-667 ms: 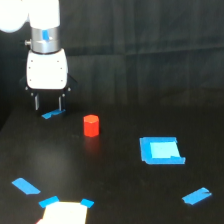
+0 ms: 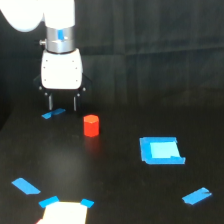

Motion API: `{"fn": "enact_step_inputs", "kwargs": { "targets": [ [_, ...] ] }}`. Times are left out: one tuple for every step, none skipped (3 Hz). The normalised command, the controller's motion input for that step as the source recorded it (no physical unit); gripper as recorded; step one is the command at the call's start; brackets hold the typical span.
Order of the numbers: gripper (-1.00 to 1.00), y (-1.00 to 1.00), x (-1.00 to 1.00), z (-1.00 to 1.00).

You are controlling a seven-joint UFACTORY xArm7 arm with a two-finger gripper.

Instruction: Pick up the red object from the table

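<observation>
Since the earlier frame the pincer has shifted toward the exterior view's right, nearer the red object. Fingers apart, holding nothing, above a blue tape strip. Red object stands upright on the desk, just beside the pincer. Risk: descending off-centre, a fingertip clips the block and topples it.

Red object stands alone on the table, bare black surface on all sides of it. Gripper hangs up and toward the exterior view's left of it, jaws spread, nothing between the two but a flat blue tape strip under the fingers. Blue square patch lies well apart on the exterior view's right, flat. Other tape pieces near the front edge, flat too, no upright obstacles seen.
</observation>
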Motion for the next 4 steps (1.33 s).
{"fn": "enact_step_inputs", "kwargs": {
  "targets": [
    [0.85,-0.30,1.00,-0.07],
    [-0.70,-0.74,1.00,0.07],
    [0.56,-0.64,1.00,1.00],
    [0.78,-1.00,0.58,0.26]
  ]
}}
